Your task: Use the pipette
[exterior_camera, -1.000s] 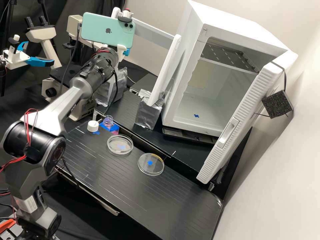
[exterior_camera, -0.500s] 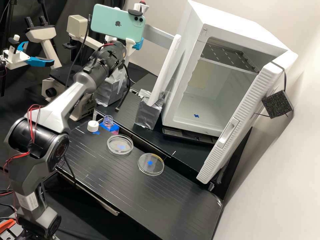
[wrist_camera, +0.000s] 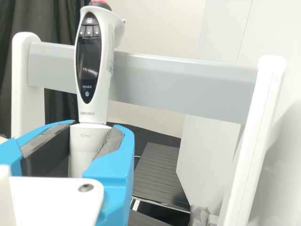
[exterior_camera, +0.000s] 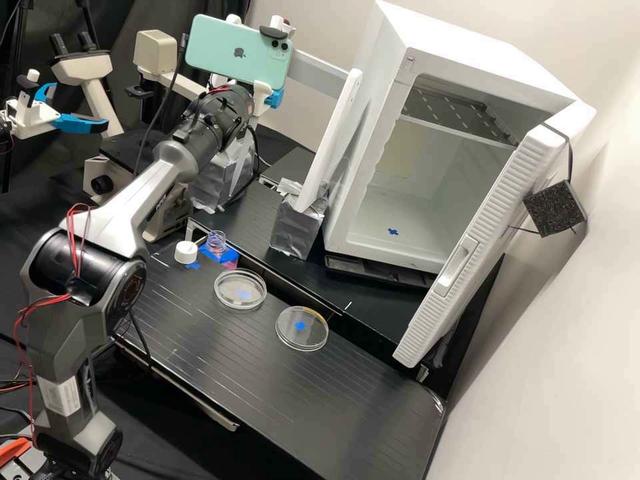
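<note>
Behind a mint phone, my gripper (exterior_camera: 273, 99) is raised near the rack's grey bar in the high view. The white pipette's (exterior_camera: 279, 23) top shows above the phone. In the wrist view, my gripper (wrist_camera: 90, 141) is shut on the pipette's (wrist_camera: 95, 61) pale lower body. The pipette stands nearly upright in front of the bar, its display and red top above the fingers; its lower end is hidden. On the bench are an uncapped clear bottle (exterior_camera: 215, 244) and two clear round dishes, one (exterior_camera: 240, 289) nearer the bottle and the other (exterior_camera: 302, 328) farther right.
A white cap (exterior_camera: 186, 252) lies beside the bottle. The rack's grey bar (wrist_camera: 178, 84) runs between white posts (wrist_camera: 257, 127), close to the pipette. A white incubator (exterior_camera: 367, 147) stands open at the right, and a microscope (exterior_camera: 101, 180) stands behind the arm.
The arm and gripper have moved rightward in the high view, first rising, then dropping a little, carrying the pipette along. Bottle, cap and dishes have stayed in place.
</note>
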